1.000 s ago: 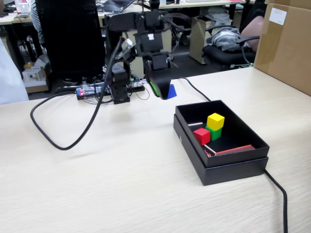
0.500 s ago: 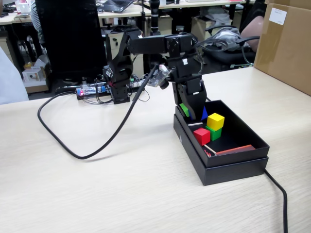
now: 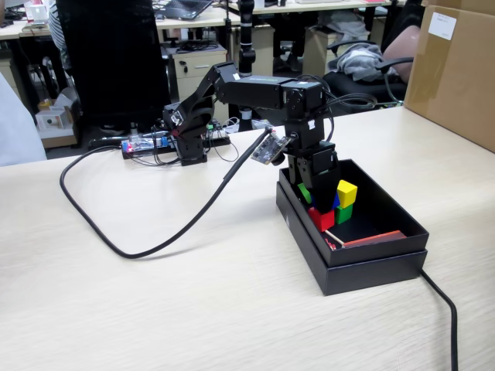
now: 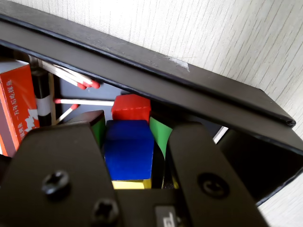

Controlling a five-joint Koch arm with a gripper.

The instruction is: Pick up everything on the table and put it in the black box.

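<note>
A: Down inside the black box [image 3: 363, 246] now, gripper [image 4: 129, 149] lowered at the box's far-left corner in the fixed view.

B: Closed on the blue cube [image 4: 129, 147], green-lined pads [image 4: 160, 134] pressed to either flank in the wrist view. Narrow opening, just one cube wide.

A: Key relation: blue cube held directly between the jaws, up at the second layer, right against the pile. Red cube [image 4: 131, 108] just ahead of it in the wrist view, touching or nearly so. Yellow edge [image 4: 131, 184] peeking out beneath the blue.

B: From the fixed view, yellow cube [image 3: 346, 193] perched on the green cube [image 3: 343, 213], red cube [image 3: 321, 219] in front, blue barely a sliver behind the arm.

A: Matte, sharp-edged, plain little cube, same size as the other three. Looks a secure hold.

B: Nothing left lying on the worktop [image 3: 193, 294] but cable. Likely the last piece, with only the release to come.

A: Tight quarters, though: crowded corner, matchsticks [image 4: 71, 75] and the orange-red matchbox [image 4: 16, 104] close by. Opening wide risks nudging the stack.
</note>
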